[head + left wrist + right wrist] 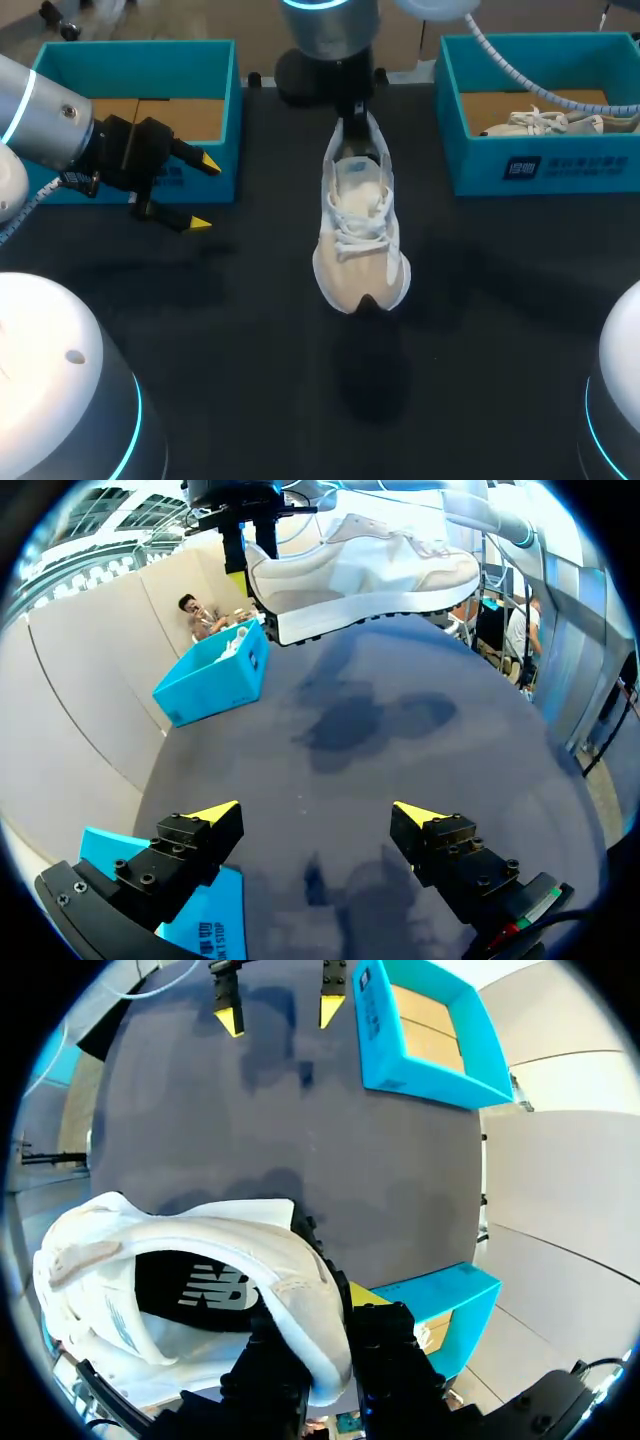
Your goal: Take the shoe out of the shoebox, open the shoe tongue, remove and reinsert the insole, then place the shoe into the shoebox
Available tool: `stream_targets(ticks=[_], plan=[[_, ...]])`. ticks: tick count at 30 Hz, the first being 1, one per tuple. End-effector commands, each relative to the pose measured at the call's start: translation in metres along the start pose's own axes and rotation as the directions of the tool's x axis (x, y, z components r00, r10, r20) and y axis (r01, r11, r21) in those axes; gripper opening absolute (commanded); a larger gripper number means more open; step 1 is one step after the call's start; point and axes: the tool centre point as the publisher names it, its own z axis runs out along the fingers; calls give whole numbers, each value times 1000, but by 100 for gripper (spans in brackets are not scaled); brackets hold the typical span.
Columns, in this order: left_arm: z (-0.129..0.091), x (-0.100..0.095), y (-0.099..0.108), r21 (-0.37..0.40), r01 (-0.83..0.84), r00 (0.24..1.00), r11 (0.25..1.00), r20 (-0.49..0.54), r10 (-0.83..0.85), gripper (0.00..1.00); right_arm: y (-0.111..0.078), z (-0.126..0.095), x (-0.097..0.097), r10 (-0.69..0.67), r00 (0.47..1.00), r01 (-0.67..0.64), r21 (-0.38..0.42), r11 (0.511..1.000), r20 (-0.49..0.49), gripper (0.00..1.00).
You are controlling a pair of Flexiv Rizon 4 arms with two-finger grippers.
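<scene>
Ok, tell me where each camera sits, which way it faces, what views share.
Head view: above and behind, looking down on the table; left arm and right arm show.
Left wrist view: on the left arm, looking past the open left tool toward the lifted shoe.
Right wrist view: on the right arm, looking past the right tool, shut on the shoe, toward the left tool.
Shared: all show the shoe.

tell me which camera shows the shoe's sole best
Left wrist view: the shoe hangs side-on above the table, sole edge visible. Head view shows only laces and upper; right wrist view shows the heel opening in the right gripper.
</scene>
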Motion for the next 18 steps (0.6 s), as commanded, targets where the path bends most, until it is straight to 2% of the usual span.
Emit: stream_targets(ticks=[1, 3, 5, 18], plan=[[-1, 1, -1, -3, 0, 1000, 1000, 0, 0, 100, -1, -1, -1, -1, 1000, 1, -3, 1000, 0, 0], [-1, 1, -1, -3, 0, 1000, 1000, 0, 0, 100, -17, 2, -13, 7, 999, -7, 6, 1000, 44, 0], [-1, 1, -1, -3, 0, 1000, 1000, 0, 0, 100, -32, 7, -25, -5, 999, 4, 37, 999, 41, 0], [-1, 1, -1, -3, 0, 1000, 1000, 0, 0, 100, -114, 17, -100, -47, 996, 42, 63, 997, 71, 0]])
